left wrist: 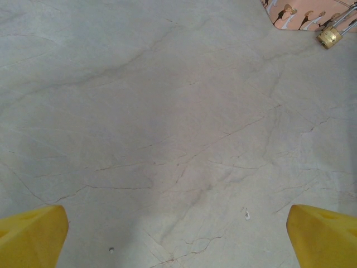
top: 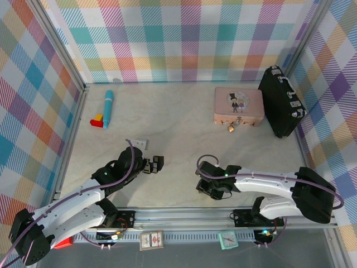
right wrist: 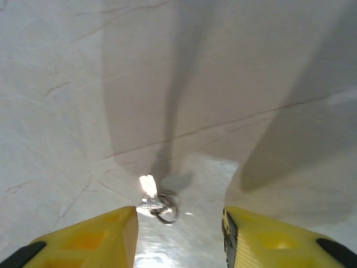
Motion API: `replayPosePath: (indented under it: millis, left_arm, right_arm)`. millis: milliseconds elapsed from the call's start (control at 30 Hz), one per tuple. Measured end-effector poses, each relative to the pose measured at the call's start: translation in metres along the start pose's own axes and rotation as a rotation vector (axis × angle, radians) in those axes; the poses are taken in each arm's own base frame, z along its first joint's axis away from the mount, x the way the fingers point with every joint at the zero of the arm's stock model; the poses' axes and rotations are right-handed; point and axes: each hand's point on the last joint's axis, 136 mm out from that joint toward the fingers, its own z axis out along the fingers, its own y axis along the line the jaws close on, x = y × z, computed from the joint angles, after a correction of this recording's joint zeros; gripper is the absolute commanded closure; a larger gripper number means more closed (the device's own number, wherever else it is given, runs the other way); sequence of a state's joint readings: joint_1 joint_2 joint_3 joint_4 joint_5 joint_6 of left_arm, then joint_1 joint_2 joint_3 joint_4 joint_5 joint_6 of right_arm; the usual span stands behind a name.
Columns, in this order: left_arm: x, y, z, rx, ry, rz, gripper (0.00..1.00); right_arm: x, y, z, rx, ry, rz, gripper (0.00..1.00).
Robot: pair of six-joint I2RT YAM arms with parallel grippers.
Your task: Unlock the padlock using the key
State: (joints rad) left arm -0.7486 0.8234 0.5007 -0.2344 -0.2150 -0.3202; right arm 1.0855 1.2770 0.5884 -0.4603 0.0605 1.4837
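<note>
the right gripper (right wrist: 178,226) hangs low over the table, its yellow fingers apart and holding nothing. the key (right wrist: 152,196) lies flat between them at the lower middle of the right wrist view, nearer the finger at lower left, likely lined up for a pinch. the left gripper (left wrist: 175,229) is spread wide and empty, probably on standby. the padlock (left wrist: 329,36) sits at the upper right corner, against the pink tin (left wrist: 304,14). one key, one padlock, one tin, two grippers.

Marbled table (top: 178,125): pink tin (top: 239,106), padlock (top: 230,128), black case (top: 280,103), teal tube (top: 108,107), probably key (right wrist: 153,206)
</note>
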Motion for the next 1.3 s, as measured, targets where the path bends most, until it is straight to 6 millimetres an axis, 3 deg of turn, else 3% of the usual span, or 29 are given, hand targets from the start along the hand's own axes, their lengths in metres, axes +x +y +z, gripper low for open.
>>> replayPosePath:
  millis: [100,300,967,1300]
  left_arm:
    - [-0.001,0.0,-0.001,0.002,-0.003,-0.001,0.0]
    - [-0.007,-0.002,-0.01,0.021,-0.034,-0.01,0.0]
    - [-0.009,-0.004,-0.016,0.04,-0.046,-0.016,0.0]
    - [-0.009,-0.004,-0.016,0.04,-0.046,-0.016,0.0]
  right_arm:
    - [0.001,0.006,0.0,-0.002,0.001,0.001,0.68]
    - [0.005,0.007,0.003,0.011,0.007,0.01,0.75]
    - [0.008,0.002,0.009,0.052,0.008,0.041,0.75]
    - [0.007,0.003,0.011,0.056,0.003,0.041,0.83]
